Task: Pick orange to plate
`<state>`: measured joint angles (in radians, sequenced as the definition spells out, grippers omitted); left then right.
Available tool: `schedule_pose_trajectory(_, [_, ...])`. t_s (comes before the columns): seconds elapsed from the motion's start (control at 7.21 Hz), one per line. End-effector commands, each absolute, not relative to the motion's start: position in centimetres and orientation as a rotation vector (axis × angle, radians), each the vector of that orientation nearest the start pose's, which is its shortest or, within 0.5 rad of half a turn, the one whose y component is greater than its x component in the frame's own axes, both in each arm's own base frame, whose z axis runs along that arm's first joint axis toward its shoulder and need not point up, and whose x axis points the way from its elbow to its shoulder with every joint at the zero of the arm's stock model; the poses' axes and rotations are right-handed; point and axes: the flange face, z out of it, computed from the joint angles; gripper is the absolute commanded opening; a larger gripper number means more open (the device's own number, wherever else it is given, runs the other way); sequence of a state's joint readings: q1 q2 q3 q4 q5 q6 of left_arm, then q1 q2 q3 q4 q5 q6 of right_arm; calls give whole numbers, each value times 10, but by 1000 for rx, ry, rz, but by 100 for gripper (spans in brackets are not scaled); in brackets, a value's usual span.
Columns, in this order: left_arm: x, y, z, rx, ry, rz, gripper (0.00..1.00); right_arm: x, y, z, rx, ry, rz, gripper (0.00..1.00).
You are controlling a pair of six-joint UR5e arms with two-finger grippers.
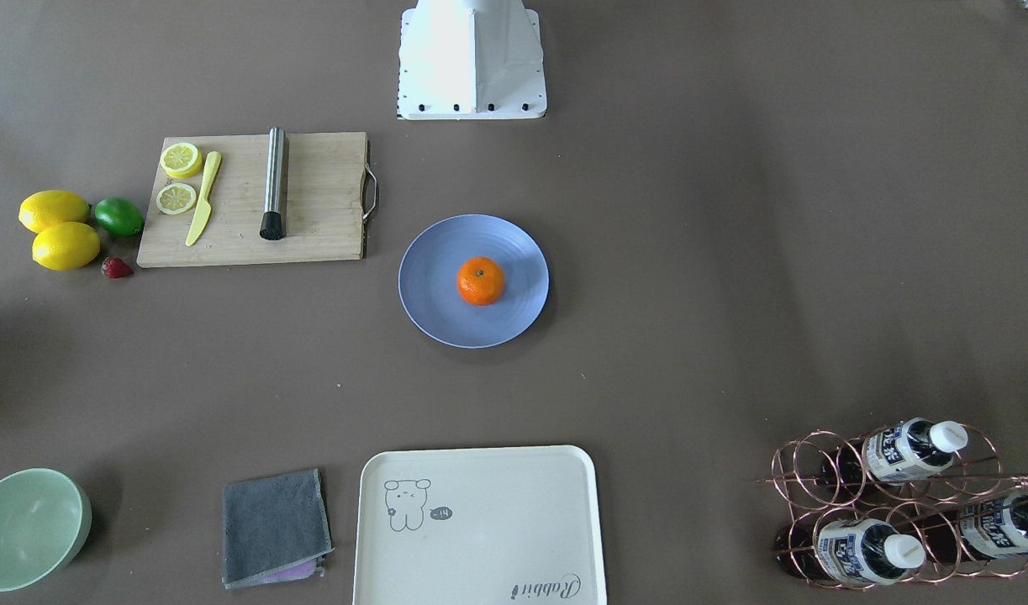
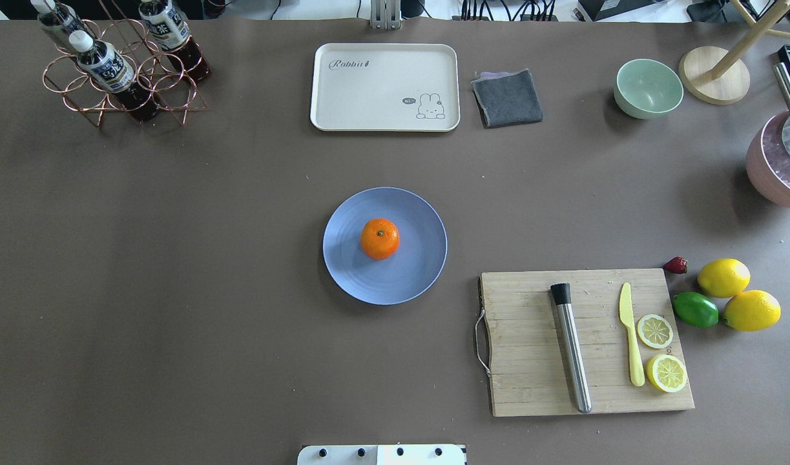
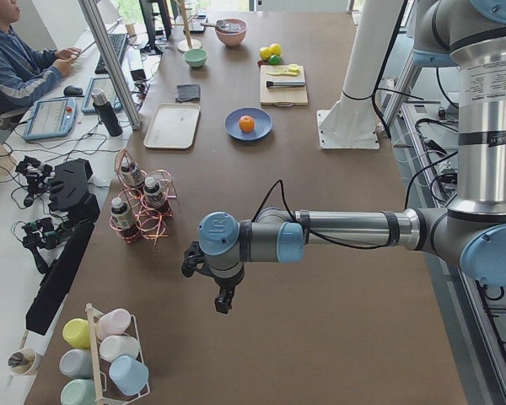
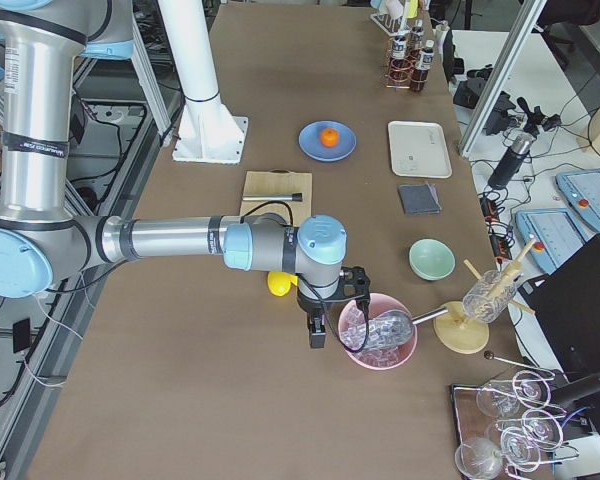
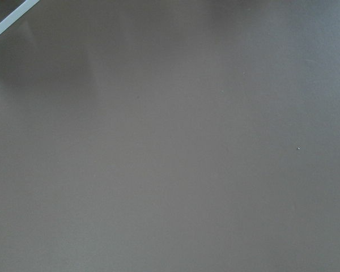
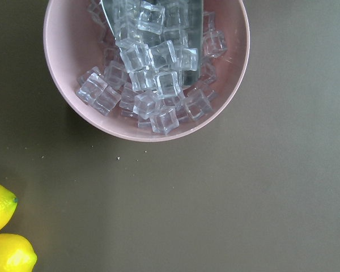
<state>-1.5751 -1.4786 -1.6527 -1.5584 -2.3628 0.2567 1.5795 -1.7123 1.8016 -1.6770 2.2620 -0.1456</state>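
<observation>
The orange [image 1: 481, 281] sits stem up near the middle of the periwinkle-blue plate [image 1: 429, 290] at the table's centre; the overhead view also shows the orange [image 2: 380, 238] on the plate [image 2: 423, 240]. No gripper is near either. My left gripper [image 3: 223, 299] hangs over bare table far from the plate, beyond the bottle rack. My right gripper [image 4: 317, 335] hangs beside a pink bowl of ice [image 4: 378, 335]. Both grippers show only in the side views, so I cannot tell whether they are open or shut.
A wooden cutting board [image 2: 530, 342] holds a steel muddler [image 2: 570, 349], a yellow knife and lemon slices. Two lemons [image 2: 724, 278], a lime [image 2: 695, 309] and a strawberry lie beside it. Across the table are a cream tray [image 2: 385, 87], grey cloth [image 2: 507, 98], mint bowl [image 2: 648, 88] and bottle rack [image 2: 120, 71].
</observation>
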Motion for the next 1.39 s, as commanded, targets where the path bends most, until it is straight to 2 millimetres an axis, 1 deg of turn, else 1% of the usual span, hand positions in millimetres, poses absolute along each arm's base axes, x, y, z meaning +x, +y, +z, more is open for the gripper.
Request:
schedule_pose_trajectory(0.0, [-65, -451, 661, 89, 790, 233, 98, 74, -428, 629, 34, -692, -125, 100])
schedule_pose_trajectory(0.28, [-66, -450, 662, 86, 792, 228, 98, 73, -428, 629, 35, -695, -128, 100])
schedule_pose_trajectory(0.55, [-67, -449, 665, 79, 793, 222, 98, 72, -425, 641, 9, -713, -119, 100])
schedule_pose_trajectory(1.25, [-68, -448, 666, 76, 795, 219, 98, 70, -423, 646, 0, -736, -115, 100])
